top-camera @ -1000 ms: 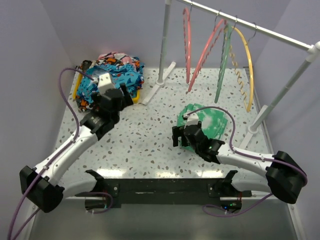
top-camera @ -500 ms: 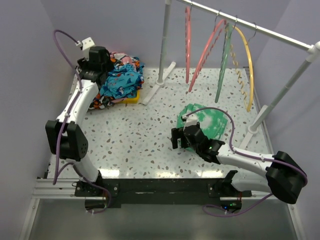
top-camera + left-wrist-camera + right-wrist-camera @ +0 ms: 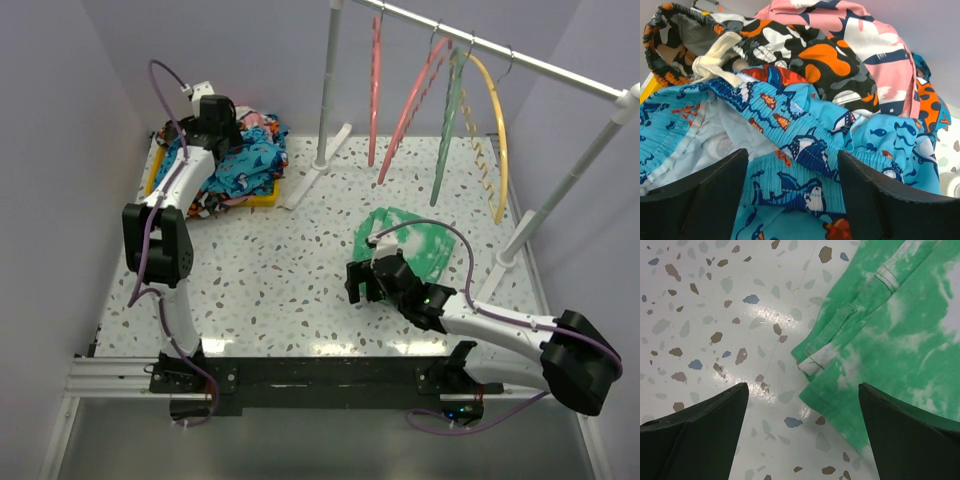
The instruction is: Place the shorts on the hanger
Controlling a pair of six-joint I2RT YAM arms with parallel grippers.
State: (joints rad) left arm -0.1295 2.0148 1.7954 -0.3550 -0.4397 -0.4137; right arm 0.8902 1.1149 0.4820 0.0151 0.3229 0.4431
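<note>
Left hand [image 3: 790,156] hovering wide open, empty, over shorts [image 3: 880,142] at worktop's [image 3: 270,280] 11 o'clock; fabric looking soft, light; pinching gathered waistband [image 3: 785,114] seeming best.

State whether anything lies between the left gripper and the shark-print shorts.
Nothing visible does. The left gripper hangs open directly over the shark-print shorts, whose gathered waistband lies bare between its fingers. The orange-black-white garment lies farther back in the pile, beyond that stretch of waistband, not over it.

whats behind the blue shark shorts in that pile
Behind the shorts lies an orange-black-white patterned garment, with a pink printed one farther back. How far either runs beneath the shorts, and anything under them, is covered by the fabric.
</note>
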